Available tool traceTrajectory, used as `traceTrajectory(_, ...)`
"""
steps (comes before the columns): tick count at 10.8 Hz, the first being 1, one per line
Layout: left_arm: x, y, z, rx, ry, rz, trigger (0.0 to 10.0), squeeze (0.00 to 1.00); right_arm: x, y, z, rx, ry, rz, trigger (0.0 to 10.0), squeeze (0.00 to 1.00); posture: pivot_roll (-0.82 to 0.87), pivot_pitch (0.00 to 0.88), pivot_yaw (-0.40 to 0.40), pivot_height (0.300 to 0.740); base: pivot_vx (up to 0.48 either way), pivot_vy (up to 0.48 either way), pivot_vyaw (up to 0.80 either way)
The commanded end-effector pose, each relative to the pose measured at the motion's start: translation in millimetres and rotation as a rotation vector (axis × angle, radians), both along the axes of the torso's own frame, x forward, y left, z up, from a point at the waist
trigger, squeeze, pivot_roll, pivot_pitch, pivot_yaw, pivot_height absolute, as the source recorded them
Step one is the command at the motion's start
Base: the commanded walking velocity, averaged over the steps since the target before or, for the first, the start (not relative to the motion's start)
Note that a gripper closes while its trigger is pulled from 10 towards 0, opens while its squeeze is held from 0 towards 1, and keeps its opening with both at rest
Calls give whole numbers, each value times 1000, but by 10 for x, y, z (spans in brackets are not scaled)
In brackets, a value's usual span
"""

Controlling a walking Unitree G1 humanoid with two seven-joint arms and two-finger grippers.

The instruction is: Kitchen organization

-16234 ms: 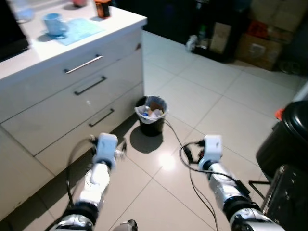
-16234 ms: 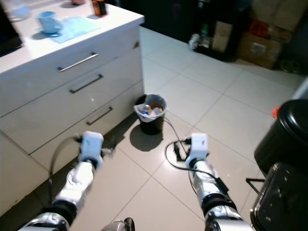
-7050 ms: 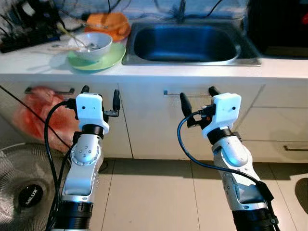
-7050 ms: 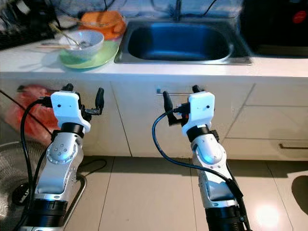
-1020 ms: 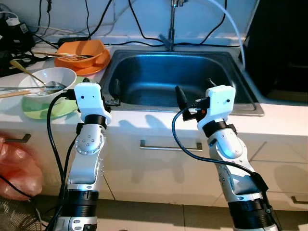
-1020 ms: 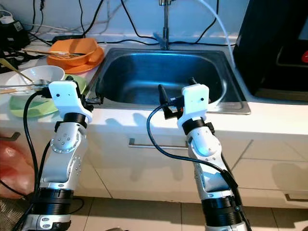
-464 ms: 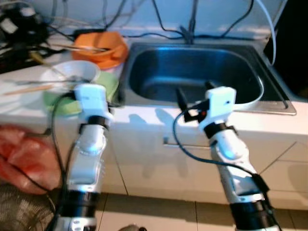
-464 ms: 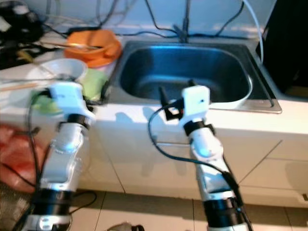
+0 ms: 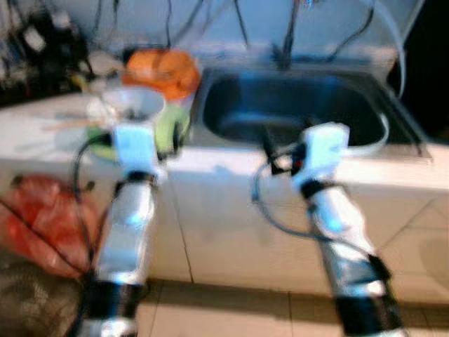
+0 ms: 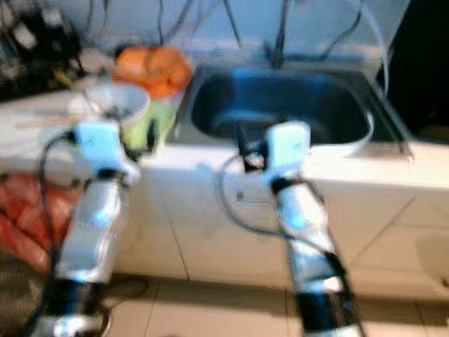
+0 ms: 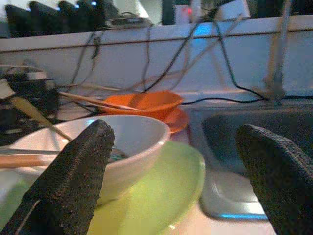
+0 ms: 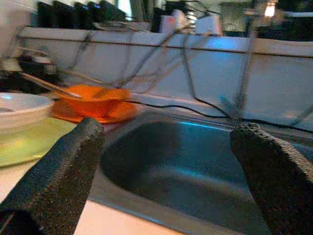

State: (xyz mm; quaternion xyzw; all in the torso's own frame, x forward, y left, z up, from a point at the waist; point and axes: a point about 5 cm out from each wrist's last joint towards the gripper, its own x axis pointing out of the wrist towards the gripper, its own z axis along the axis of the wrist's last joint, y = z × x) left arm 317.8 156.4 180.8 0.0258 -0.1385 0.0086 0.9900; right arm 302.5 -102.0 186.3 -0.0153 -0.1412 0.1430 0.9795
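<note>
White kitchen counter (image 9: 42, 140), blurry from the head. Sharper from the wrists: white bowl (image 11: 129, 142) on green plate (image 11: 161, 191), orange bowl (image 11: 142, 104) behind, steel sink (image 12: 186, 171) right. Left gripper (image 11: 171, 186) spread wide near the bowl; right gripper (image 12: 164, 176) spread wide at the sink, both holding nothing

Left arm (image 9: 125, 232): silver, rounded segments, with a dark band near its base; blurred.
Left wrist block (image 9: 135, 146): white, box-shaped, before the white bowl, left of the sink (image 9: 298, 105).
Left cable (image 9: 78, 193): black, looping from the block down along the arm.
Right arm (image 9: 344, 239): silver, dark collar low down.
Right wrist block (image 9: 323, 146): white, boxy, before the sink.
Right cable (image 9: 270, 210): black, curved loop.
Fingers (image 11: 68, 181): black, long, with a finely textured, rounded surface.
</note>
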Motion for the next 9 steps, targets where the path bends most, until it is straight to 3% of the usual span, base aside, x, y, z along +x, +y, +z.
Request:
traceTrajectory(1,7,-61,12,-9,1,-20,10000,0,8,-66,24,-8,-8,-19,10000,0,-16,53,41,740,0,0,0)
traceTrajectory(7,-6,-109,59,-5,-32,-38,10000,0,7,-54,95,-11,-39,-24,10000,0,-15,53,42,740,0,0,0)
traceTrajectory(8,-10,-101,134,1,-61,-39,10000,0,-4,-39,168,-23,-75,-24,10000,0,-18,55,44,740,0,0,0)
traceTrajectory(9,-5,-143,352,3,-135,-53,10000,0,-10,-36,269,-6,-104,-28,10000,0,-15,55,42,740,0,0,0)
